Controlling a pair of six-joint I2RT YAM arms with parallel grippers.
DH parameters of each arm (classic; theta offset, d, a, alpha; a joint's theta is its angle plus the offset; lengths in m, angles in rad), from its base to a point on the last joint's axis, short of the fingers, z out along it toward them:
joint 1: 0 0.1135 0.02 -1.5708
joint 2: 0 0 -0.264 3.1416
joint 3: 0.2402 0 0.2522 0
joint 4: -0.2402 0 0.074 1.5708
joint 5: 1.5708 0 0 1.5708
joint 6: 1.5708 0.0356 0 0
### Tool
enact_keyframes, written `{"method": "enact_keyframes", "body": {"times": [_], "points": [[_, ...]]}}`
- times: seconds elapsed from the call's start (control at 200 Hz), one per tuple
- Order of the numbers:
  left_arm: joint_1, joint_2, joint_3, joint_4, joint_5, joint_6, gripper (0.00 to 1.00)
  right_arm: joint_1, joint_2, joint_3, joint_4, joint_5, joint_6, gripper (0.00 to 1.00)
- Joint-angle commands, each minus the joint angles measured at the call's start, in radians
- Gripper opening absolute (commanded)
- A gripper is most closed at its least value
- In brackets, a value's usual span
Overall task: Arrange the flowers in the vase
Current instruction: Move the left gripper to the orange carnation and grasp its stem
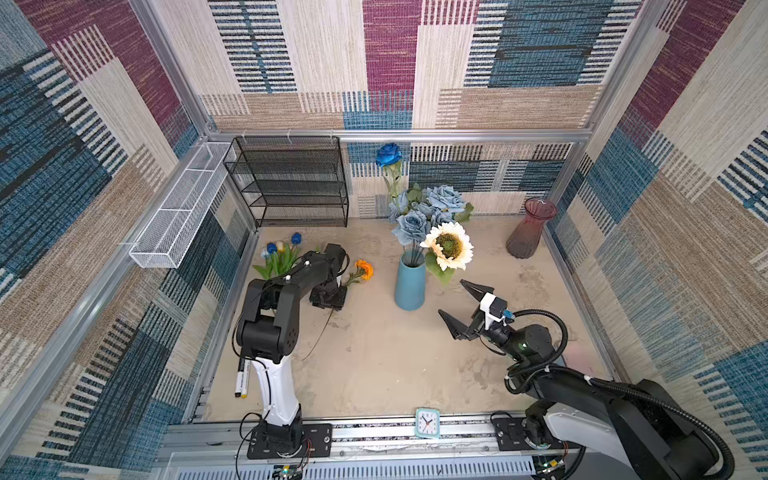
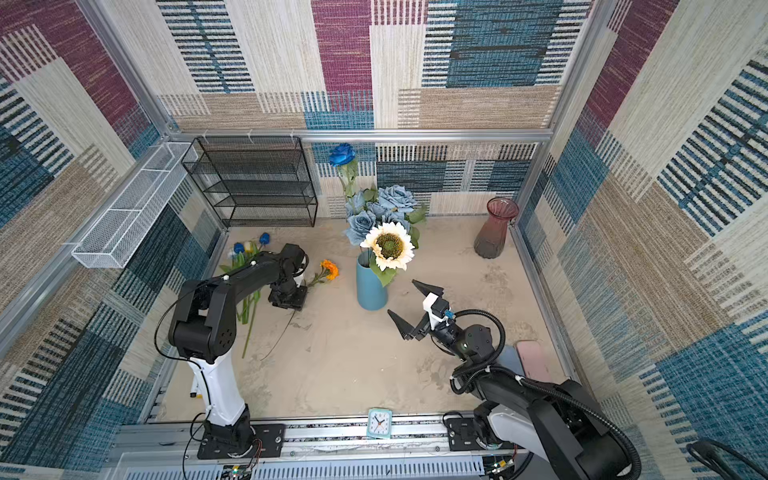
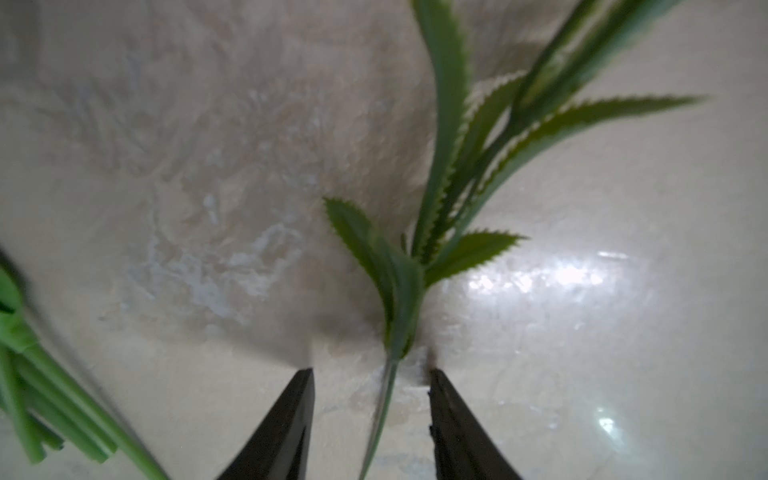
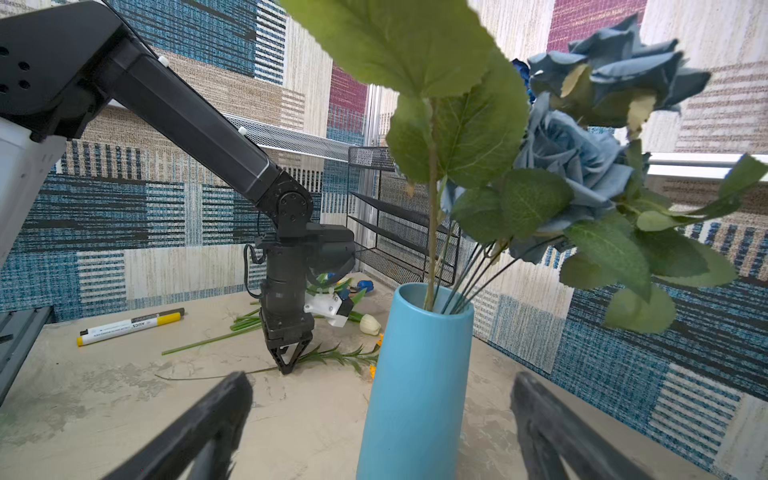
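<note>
Orange bloom (image 1: 364, 269) is lying flat on the table (image 1: 374, 365), just left of the blue vase (image 1: 410, 286). Its wire-thin stem (image 3: 384, 399) is running away from the vase w/ narrow saw-edged leaves. Prob. very light, stem bendy & slick. I'm judging the best hold to be bare stem below the leaves, not the soft head. L gripper (image 3: 370, 370) is straddling that stem, jaws part-open, not touching it. R gripper (image 1: 452, 297) is hovering wide & empty, near the vase, to its right. Sunflower (image 1: 448, 245) & dusty-blue roses (image 1: 415, 224) are standing in the vase.
</note>
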Motion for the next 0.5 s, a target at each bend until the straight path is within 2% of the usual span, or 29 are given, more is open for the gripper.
{"method": "enact_keyframes", "body": {"times": [0.0, 0.15, 0.195, 0.255, 0.325, 0.496], "points": [[0.0, 0.015, 0.003, 0.001, 0.028, 0.017, 0.47, 0.001, -0.002, -0.004, 0.043, 0.006, 0.002, 1.0], [0.0, 0.032, 0.002, 0.008, 0.025, 0.019, 0.42, 0.001, 0.002, -0.005, 0.05, 0.012, 0.003, 1.0], [0.0, 0.037, 0.005, 0.007, 0.021, 0.018, 0.36, 0.001, 0.003, -0.005, 0.05, 0.014, 0.003, 1.0], [0.0, 0.041, 0.006, 0.008, 0.02, 0.016, 0.35, 0.0, 0.002, -0.008, 0.055, 0.015, 0.006, 1.0], [0.0, 0.039, 0.009, 0.008, 0.025, 0.013, 0.26, 0.001, -0.006, -0.011, 0.056, 0.02, 0.005, 1.0], [0.0, 0.026, 0.005, 0.021, 0.035, -0.001, 0.22, 0.001, -0.027, -0.026, 0.062, 0.049, 0.005, 1.0]]}}
